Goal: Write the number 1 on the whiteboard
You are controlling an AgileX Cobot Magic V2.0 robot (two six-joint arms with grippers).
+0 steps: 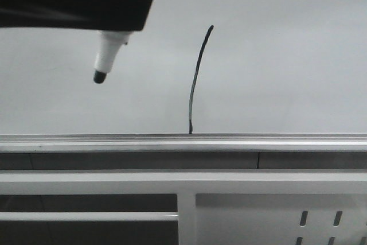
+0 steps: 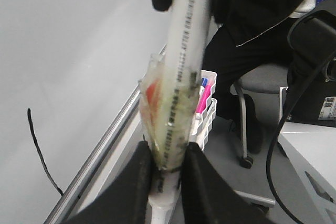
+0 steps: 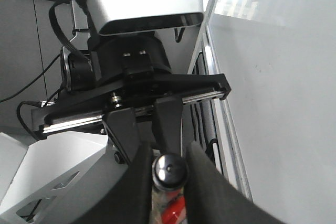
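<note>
Nearest: left tool [image 2: 164,169] clenched on white marker [image 2: 184,51], side print too small to read; right tool [image 3: 169,167] clamped around its butt. Beyond, number 1 [image 1: 198,78] on whiteboard [image 1: 287,55].

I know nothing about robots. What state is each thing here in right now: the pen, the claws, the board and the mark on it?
Marker pen: uncapped, tip off to the side of the stroke.
Number 1: drawn, one thin black line reaching down to the rail.
Whiteboard: marked with that stroke.
Left gripper: shut on the marker pen near its tip.
Right gripper: shut on the marker pen's back end.
</note>
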